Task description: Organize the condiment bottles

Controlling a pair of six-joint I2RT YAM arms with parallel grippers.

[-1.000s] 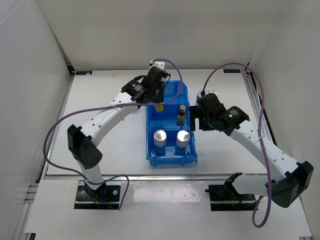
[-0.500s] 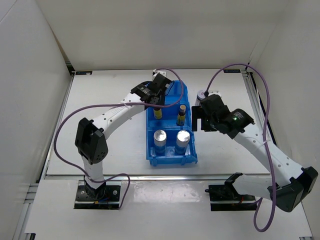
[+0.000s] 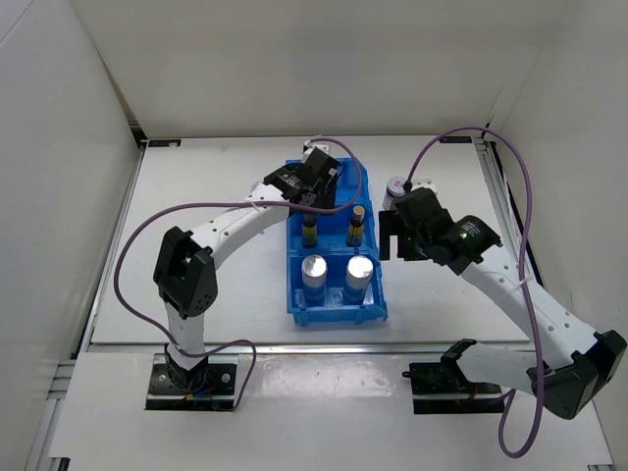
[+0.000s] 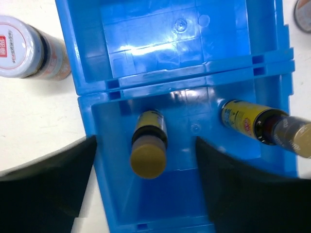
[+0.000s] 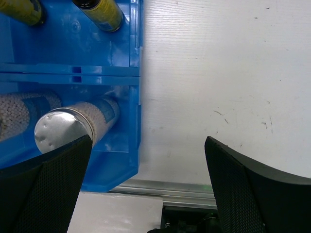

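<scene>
white walls close in a white table [image 3: 196,196], on which a blue three-compartment plastic bin [image 3: 334,312] is set. a second ago a slim dark yellow-labelled bottle [image 4: 148,148] was pinched in the left fingers [image 4: 48,184] above the middle compartment; now it is stood upright there beside its twin bottle [image 4: 252,124], and the left fingers are spread to either side of it, touching nothing. the right fingers [image 5: 39,194] are held wide apart and empty beside the bin, as before. two white-blue cylinders with silver caps [image 3: 314,270] are seen in the near compartment. the far compartment is judged to be next: one squat jar with a purple-white lid [image 4: 24,46] is left on the table at the bin's left, a second jar [image 3: 394,186] at its right.
</scene>
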